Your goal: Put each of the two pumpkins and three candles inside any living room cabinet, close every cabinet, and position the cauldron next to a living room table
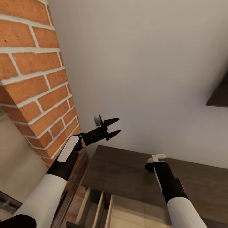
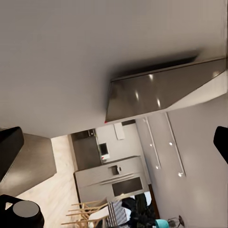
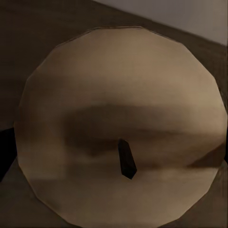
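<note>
**Carrying candle to the open cabinet drawer**

Holding a beige candle [image 3: 118, 126], wick end toward the wrist camera, the right gripper [image 1: 154, 164] sits above the cabinet [image 1: 126, 167] top. Its pull-out drawer [image 1: 95, 205] stands open just in front of the top. Left gripper [image 1: 113, 127] idles with jaws parted, empty, beside the brick column [image 1: 34, 79].

Judgement: bring the candle back over the drawer, lower it upright, then release.

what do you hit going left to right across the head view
brick column → left gripper, held up with its jaws apart → right gripper, over the cabinet top with a candle at its tip → dark TV corner on the wall
</note>
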`<state>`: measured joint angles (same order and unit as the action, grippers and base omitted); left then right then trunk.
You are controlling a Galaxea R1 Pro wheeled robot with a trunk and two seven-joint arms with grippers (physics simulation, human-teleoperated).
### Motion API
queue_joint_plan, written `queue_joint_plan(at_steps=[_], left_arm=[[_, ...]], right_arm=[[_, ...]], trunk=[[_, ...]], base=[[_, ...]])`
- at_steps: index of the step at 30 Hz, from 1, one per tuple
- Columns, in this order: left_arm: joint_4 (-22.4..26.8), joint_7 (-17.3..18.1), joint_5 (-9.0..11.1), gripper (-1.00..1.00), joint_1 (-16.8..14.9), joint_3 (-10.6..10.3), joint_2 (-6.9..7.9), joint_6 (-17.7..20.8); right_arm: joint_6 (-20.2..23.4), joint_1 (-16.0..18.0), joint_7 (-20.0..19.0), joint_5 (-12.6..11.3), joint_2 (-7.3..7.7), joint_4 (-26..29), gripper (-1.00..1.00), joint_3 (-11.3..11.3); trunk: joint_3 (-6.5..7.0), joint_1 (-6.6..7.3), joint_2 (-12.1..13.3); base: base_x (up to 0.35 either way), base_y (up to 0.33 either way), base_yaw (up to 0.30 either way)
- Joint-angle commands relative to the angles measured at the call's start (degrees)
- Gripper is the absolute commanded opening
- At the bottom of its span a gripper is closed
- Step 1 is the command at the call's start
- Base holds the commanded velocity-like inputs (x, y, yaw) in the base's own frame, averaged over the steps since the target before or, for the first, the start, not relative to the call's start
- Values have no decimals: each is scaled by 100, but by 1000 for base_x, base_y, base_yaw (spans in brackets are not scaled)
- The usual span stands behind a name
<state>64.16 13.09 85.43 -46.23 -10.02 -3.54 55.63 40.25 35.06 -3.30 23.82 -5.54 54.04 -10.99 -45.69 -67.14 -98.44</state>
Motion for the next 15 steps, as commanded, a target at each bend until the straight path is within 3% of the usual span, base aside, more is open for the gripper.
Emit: queue_joint_plan(at_steps=[1, 15], left_arm=[[0, 0, 0, 100, 0, 0, 0, 0], [0, 0, 0, 100, 0, 0, -2, 0]], right_arm=[[0, 1, 5, 8, 0, 1, -100, 1], [0, 1, 5, 8, 0, -17, -100, 1]], trunk=[[0, 0, 0], [0, 0, 0]], base=[[0, 0, 285], [0, 0, 285]])
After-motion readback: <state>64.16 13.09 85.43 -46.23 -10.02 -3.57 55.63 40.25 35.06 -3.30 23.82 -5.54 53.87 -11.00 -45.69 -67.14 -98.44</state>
